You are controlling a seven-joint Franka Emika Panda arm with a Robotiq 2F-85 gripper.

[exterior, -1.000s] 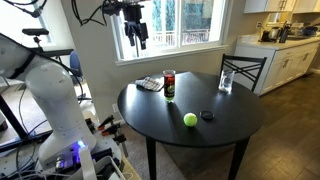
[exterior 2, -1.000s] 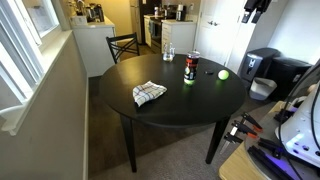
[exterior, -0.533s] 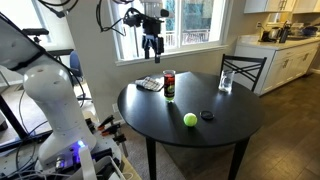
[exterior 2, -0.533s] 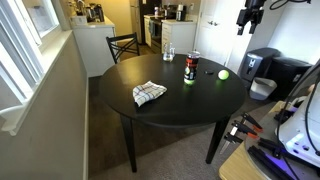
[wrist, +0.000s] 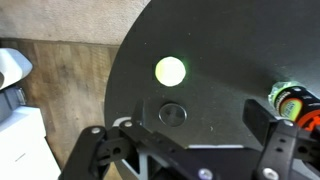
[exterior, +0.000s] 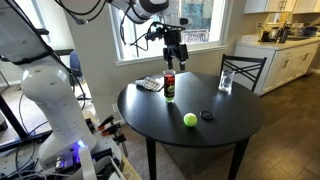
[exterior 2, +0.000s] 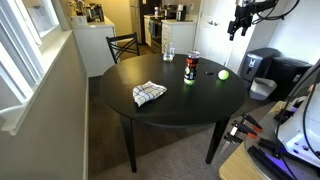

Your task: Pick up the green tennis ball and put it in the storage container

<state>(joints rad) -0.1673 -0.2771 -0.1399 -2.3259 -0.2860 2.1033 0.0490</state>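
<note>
The green tennis ball (exterior: 190,119) lies on the round black table (exterior: 235,125), near its front edge. It also shows in the other exterior view (exterior 2: 223,74) and in the wrist view (wrist: 170,70). The storage container (exterior: 169,84), a slim upright tube with a red rim, stands further back on the table; it shows in both exterior views (exterior 2: 191,68) and at the wrist view's right edge (wrist: 290,100). My gripper (exterior: 173,52) hangs high above the table's front, open and empty, seen in the other exterior view (exterior 2: 238,25) and the wrist view (wrist: 180,138).
A small flat black round object (exterior: 207,115) lies beside the ball (wrist: 173,113). A clear glass (exterior: 226,81) and a checked cloth (exterior: 149,85) are on the table. A chair (exterior: 243,68) stands behind it. A window is at the back.
The arm has swung from in front of the window toward the table and lowered a little. The gripper stays open. The ball and container have not moved.
</note>
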